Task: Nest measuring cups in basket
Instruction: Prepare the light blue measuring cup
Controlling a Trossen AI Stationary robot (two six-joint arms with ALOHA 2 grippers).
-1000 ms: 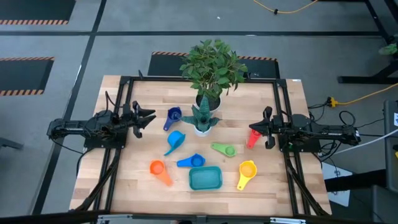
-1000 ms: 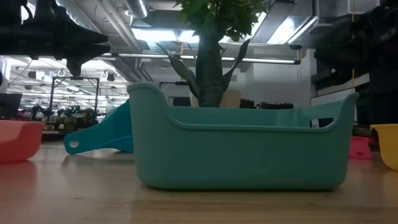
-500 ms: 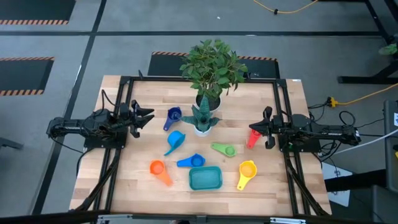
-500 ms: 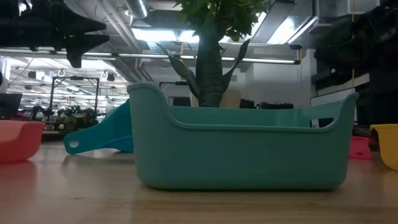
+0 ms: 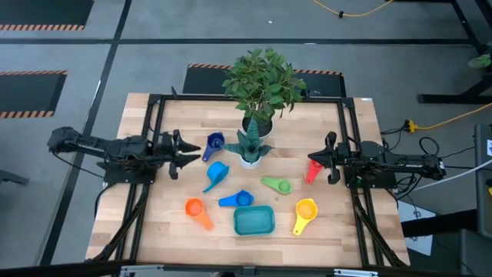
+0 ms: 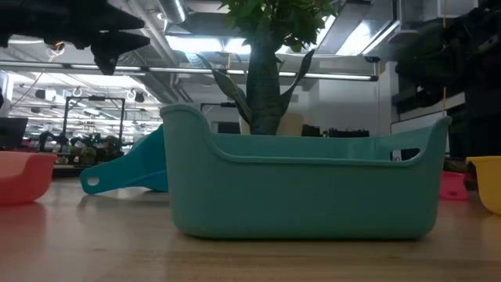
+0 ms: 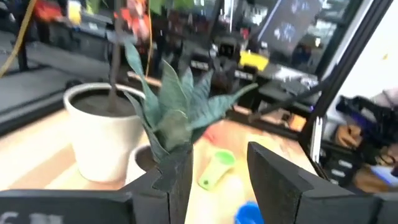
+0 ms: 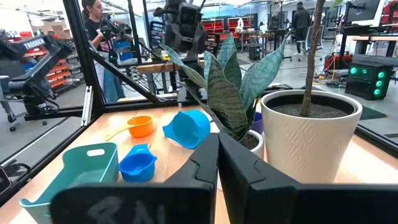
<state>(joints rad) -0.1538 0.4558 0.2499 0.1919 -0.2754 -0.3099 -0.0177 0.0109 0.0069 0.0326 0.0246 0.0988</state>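
We judge the measuring cups to be light, rigid plastic with smooth, somewhat slippery bowls, so the flat handle looks like the best place to pinch each one; the round bowl would likely squirt out from narrow fingers. None seems fragile, though being so light they could skid on the wooden bench point(image 5: 154, 223) if nudged.

Working left to right in the high view, the left gripper point(image 5: 191, 150) hovers over the bench's left side with its fingers spread and nothing between them, pointing at the dark blue cup point(image 5: 214, 142). We count seven cups, all lying loose on the bench and none in the basket yet: one orange cup point(image 5: 194, 208) near the front left, the dark blue cup beside the small snake plant point(image 5: 250, 144), one light blue cup point(image 5: 218, 171) just in front of it, one mid-blue cup point(image 5: 243, 199) touching or nearly touching the basket's back edge, one green cup point(image 5: 281, 185) right of centre, one yellow cup point(image 5: 306, 208) just beside the basket's right end, and one red cup point(image 5: 314, 168) farthest right.

There is one teal basket point(image 5: 254, 230), empty, at the front centre. Two potted plants stand at the back, the snake plant and a taller leafy plant point(image 5: 261, 81).

The right gripper point(image 5: 322, 159) waits at the right, fingers pressed together, empty, its tips high above the red cup's area.
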